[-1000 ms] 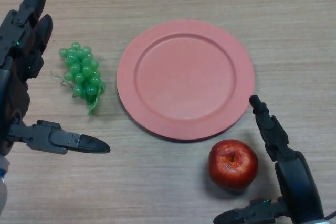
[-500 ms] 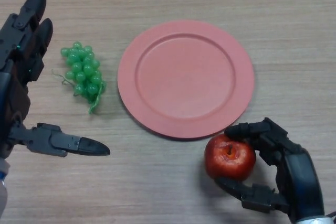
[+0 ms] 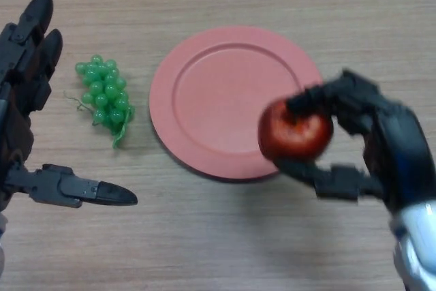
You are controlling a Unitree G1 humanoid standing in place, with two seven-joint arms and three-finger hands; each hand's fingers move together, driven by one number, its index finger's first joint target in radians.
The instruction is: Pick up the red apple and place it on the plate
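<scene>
The red apple (image 3: pixel 294 131) is held off the table in my right hand (image 3: pixel 378 134), whose fingers and thumb curl round it. It hangs over the near right rim of the pink plate (image 3: pixel 225 97), which lies flat in the middle of the wooden table. My left hand (image 3: pixel 24 93) is open at the left edge, fingers straight and thumb stretched out low, holding nothing.
A bunch of green grapes (image 3: pixel 105 97) lies on the table between my left hand and the plate. The wooden tabletop (image 3: pixel 204 236) runs across the whole view.
My right hand closed round the apple on the table, then lifted it up and forward, over the plate's near right rim. My left hand stayed in place.
</scene>
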